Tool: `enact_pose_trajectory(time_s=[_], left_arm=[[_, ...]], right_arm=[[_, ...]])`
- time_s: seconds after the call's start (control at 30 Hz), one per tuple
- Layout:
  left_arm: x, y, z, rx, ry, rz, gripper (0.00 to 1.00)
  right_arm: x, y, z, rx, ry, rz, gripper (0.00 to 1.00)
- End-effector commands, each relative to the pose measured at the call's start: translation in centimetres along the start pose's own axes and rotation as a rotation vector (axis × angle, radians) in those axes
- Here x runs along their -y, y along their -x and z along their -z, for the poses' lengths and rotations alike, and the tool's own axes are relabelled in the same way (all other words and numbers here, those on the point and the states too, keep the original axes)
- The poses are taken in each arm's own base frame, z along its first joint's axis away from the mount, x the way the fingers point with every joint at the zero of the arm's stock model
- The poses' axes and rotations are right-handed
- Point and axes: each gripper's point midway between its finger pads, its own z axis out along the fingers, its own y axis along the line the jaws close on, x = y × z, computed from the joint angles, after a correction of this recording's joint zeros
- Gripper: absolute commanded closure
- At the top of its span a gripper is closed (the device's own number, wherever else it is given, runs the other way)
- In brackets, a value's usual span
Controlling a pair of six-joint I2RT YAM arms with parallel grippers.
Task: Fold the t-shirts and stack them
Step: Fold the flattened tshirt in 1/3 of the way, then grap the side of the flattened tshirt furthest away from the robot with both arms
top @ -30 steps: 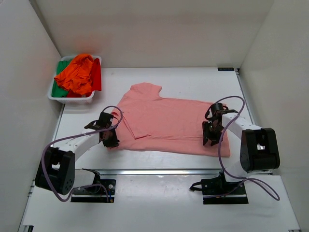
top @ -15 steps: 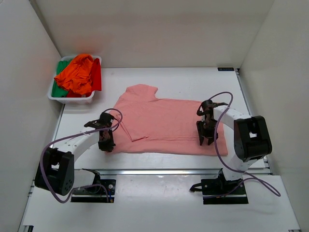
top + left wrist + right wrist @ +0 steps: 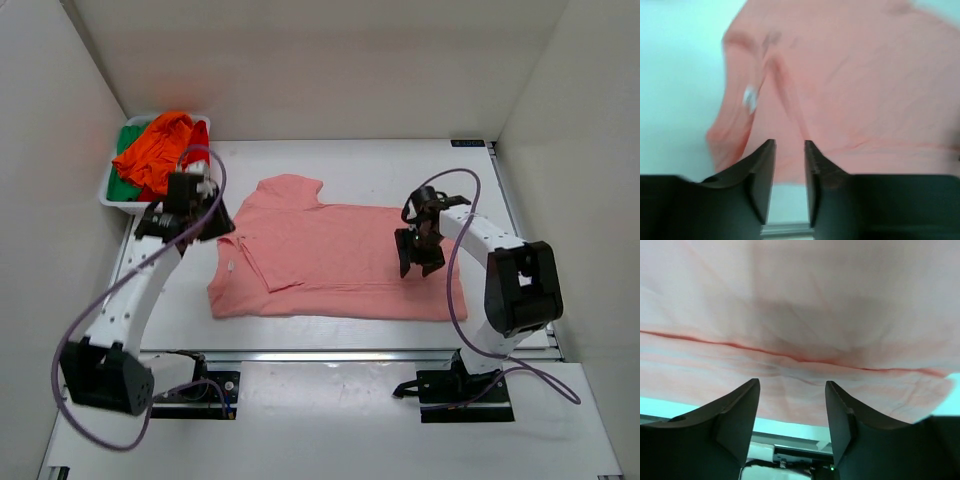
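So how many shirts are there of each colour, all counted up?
Salmon-pink shirt: 1
Orange shirt: 1
Red shirt: 1
Green shirt: 1
Total: 4 shirts that show. The last three are heaped together in the white tray.

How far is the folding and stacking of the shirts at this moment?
Done: the salmon-pink shirt lies spread on the table, one sleeve folded in. In hand: nothing; the left tool and right tool are open, empty. Left: finishing this fold, then the orange shirt, red shirt and green shirt in the white tray; no stack yet.
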Motion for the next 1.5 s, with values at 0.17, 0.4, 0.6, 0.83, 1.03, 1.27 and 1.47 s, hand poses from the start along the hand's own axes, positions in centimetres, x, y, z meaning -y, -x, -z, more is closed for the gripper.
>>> enact_pose_trajectory(time_s=[0.17, 0.4, 0.6, 0.83, 1.03, 1.27, 1.47], left_arm=[[5.8, 13.8, -9.5, 0.066, -0.121, 0.082, 0.52], [5.9, 18.7, -20.9, 0.027, -0.102, 0.167, 0.48], [7.2, 20.4, -27.0, 0.025, -0.152, 0.242, 0.39], [9.6, 18.0, -30.1, -0.078, -0.195, 0.247, 0.37], [9.3, 15.0, -29.5, -0.146, -0.180, 0.203, 0.37], [9.2, 13.6, -28.5, -0.201, -0.223, 0.198, 0.31], [10.3, 13.4, -28.6, -0.241, -0.294, 0.202, 0.85]], right_arm=[[-1.0, 9.4, 9.4, 0.359, 0.076, -0.035, 0.46], [0.2, 11.4, 9.8, 0.407, 0.071, -0.073, 0.47], [0.9, 12.7, 9.8, 0.433, 0.094, -0.084, 0.47], [3.1, 13.2, 8.3, 0.426, 0.081, -0.137, 0.47], [8.1, 14.9, 7.1, 0.462, -0.002, -0.274, 0.43], [12.1, 17.5, 5.8, 0.491, -0.052, -0.409, 0.20], [12.6, 19.9, 3.8, 0.489, -0.015, -0.427, 0.18]])
